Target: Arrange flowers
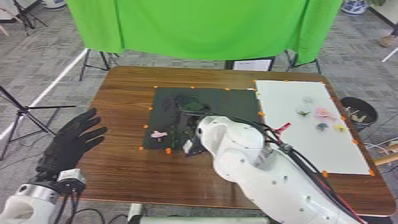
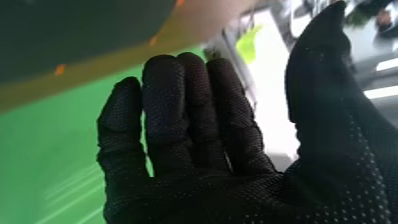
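brown wood makes the table [image 1: 120, 170], and green cloth [image 1: 204, 25] hangs beyond its far edge. a white board [image 1: 346, 157] lies on the right, beside a black mat [image 1: 238, 102]. from the head, the left hand [image 1: 64, 145] is by the table's left edge, its fingers spread. the right hand [image 1: 193, 106] is over the mat, dark on dark; the wrist view gives its palm, straight fingers near one another and the thumb well apart, with the cloth, orange marks [image 2: 60, 69] and a yellow-green patch [image 2: 248, 44] beyond. past the table, a white sheet [image 1: 252, 65] bears print too small to read. on the board lie a pink flower [image 1: 325, 114], a pale flower [image 1: 307, 99] and a smaller yellow flower [image 1: 339, 128]; a small pink bloom [image 1: 158, 134] lies on the mat, near its left edge.
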Controlling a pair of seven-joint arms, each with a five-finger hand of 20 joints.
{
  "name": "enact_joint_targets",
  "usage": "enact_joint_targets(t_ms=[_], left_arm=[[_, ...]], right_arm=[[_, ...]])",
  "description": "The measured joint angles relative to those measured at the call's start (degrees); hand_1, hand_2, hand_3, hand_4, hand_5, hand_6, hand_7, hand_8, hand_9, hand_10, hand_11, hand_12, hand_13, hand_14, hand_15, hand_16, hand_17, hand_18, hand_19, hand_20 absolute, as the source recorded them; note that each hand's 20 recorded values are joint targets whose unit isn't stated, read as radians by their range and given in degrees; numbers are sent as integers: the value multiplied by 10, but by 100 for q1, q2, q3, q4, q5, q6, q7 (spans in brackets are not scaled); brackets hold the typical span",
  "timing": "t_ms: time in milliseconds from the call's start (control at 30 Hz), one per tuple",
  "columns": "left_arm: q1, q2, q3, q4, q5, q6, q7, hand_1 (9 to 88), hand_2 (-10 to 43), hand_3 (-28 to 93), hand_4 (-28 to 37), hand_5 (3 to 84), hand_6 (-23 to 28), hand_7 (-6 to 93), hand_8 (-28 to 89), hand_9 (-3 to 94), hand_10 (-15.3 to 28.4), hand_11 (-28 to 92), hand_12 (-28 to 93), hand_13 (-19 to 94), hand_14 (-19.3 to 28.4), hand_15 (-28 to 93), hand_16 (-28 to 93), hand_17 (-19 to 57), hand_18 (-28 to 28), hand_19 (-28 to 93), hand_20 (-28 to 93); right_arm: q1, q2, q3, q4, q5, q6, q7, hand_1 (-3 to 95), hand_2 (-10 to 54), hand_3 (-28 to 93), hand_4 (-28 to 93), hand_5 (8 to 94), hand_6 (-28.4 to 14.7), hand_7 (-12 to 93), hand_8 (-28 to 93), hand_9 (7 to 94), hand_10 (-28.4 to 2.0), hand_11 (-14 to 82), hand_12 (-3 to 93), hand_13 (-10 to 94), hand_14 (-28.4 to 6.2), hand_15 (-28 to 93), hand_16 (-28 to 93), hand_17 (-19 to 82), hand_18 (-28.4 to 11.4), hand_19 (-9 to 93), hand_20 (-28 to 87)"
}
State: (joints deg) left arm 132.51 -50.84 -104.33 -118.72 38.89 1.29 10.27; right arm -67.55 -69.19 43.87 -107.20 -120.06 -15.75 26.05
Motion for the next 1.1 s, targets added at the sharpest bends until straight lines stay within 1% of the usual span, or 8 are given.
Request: enact_joint_targets(t_ms=[100,233,300,500,633,833,1100], left_arm=[[71,-39,-42,-21,2,0,0,263,-39,704,-269,252,29,213,-116,197,114,224,169,174,160,333,6,-100,221,393,97],[179,-77,-119,-69,5,1,3,264,-39,705,-271,253,30,212,-116,197,114,224,169,174,161,334,6,-100,221,393,97],[216,-85,-135,-80,5,3,7,264,-39,705,-271,253,30,213,-116,197,113,224,168,174,161,333,5,-101,221,393,97],[261,-94,-163,-85,5,4,10,264,-38,704,-270,252,29,213,-116,197,113,224,168,175,160,331,6,-100,221,393,97],[265,-101,-166,-85,6,4,10,264,-38,704,-269,252,29,213,-116,197,114,223,167,175,160,331,6,-101,221,393,97],[266,-104,-166,-84,9,2,10,265,-37,702,-270,252,29,212,-116,197,114,225,168,175,160,333,6,-101,221,393,97],[265,-104,-159,-83,9,4,18,264,-38,704,-269,253,30,214,-116,199,114,226,167,176,160,334,6,-100,221,393,97]], right_arm=[[-77,399,313,-168,-173,372,70,277,-95,894,-283,366,-42,419,-177,387,-126,367,270,382,-114,746,233,129,-218,717,537],[-242,1129,776,-76,-440,1076,381,276,-95,896,-283,360,-41,425,-180,384,-126,366,269,375,-113,743,215,129,-218,720,533],[-403,1548,1060,26,-496,1263,582,274,-95,897,-283,360,-40,427,-182,386,-126,367,268,374,-113,743,210,129,-218,720,532],[-1372,2690,2190,211,-1074,1212,879,274,-95,898,-283,381,-40,424,-183,414,-124,363,262,400,-106,737,199,140,-215,725,530],[-2058,3168,2836,229,-1206,1111,1082,274,-95,897,-283,396,-36,426,-182,435,-120,367,263,413,-103,733,200,142,-215,726,529],[-2572,3304,3246,309,-1160,961,1241,265,-95,898,-283,401,-28,446,-187,447,-117,397,274,414,-103,734,209,141,-214,726,530],[-2677,3297,3221,445,-1026,906,1237,261,-95,897,-283,405,-31,445,-187,461,-115,405,273,422,-100,735,213,142,-212,724,531]])
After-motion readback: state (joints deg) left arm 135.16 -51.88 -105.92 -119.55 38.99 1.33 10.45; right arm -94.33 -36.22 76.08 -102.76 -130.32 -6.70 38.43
